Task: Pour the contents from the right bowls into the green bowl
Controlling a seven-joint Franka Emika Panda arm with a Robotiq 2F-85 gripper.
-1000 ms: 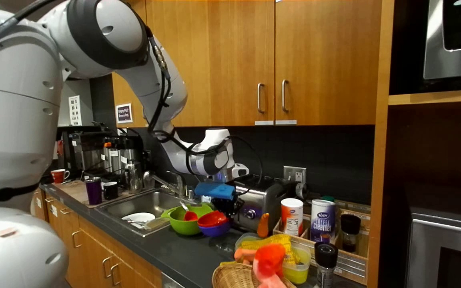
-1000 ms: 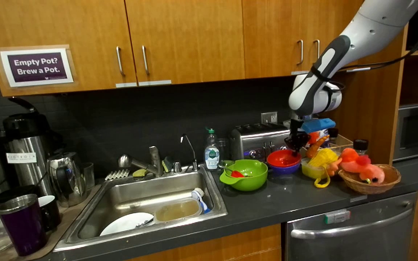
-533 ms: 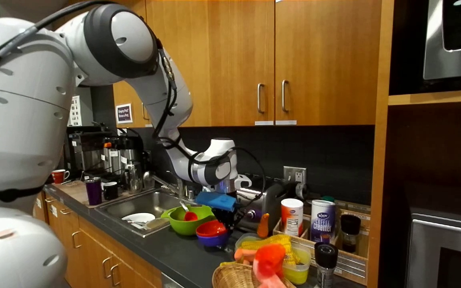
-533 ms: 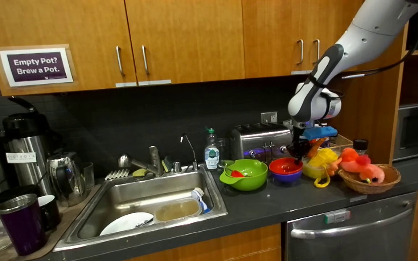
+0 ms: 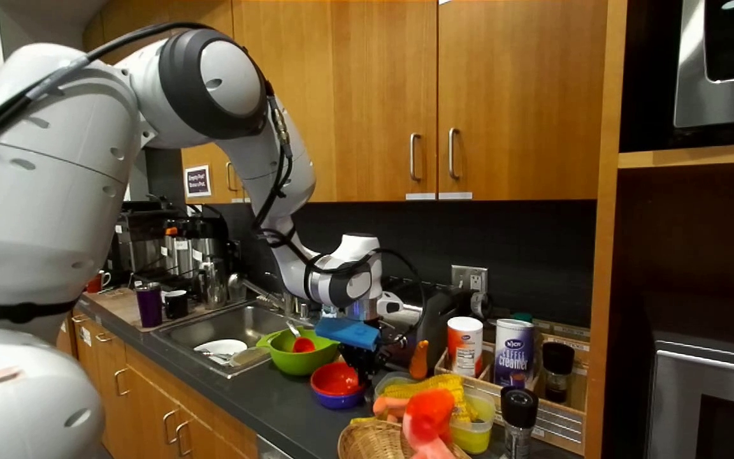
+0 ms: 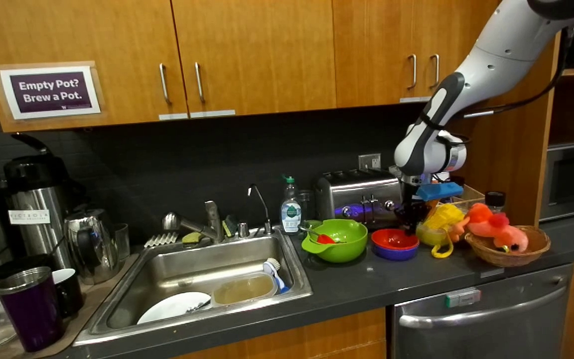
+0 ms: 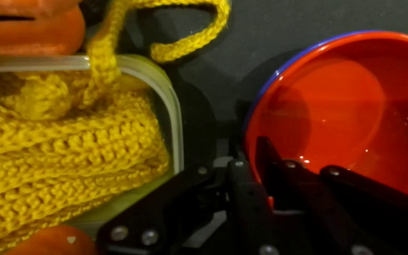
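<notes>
My arm arches over its elbow and drops toward the counter, the wrist low and the gripper directed downward. Wrist view: the jaws stand nearly together across the stacked rims of the red bowl and the blue bowl, one finger inside the red wall and one outside; I am letting go of both rims.

The red bowl nests in the blue, both round, mouths upward. The pair is near the green bowl, on its side away from the sink; whether the blue base touches the counter, I cannot tell.

The green bowl opens upward, its projecting handle toward the sink. It contains a red-headed spoon, shaft leaning sinkward. Just beside my gripper, a clear tub holds yellow crochet work; a wicker basket holds a pink plush toy.
</notes>
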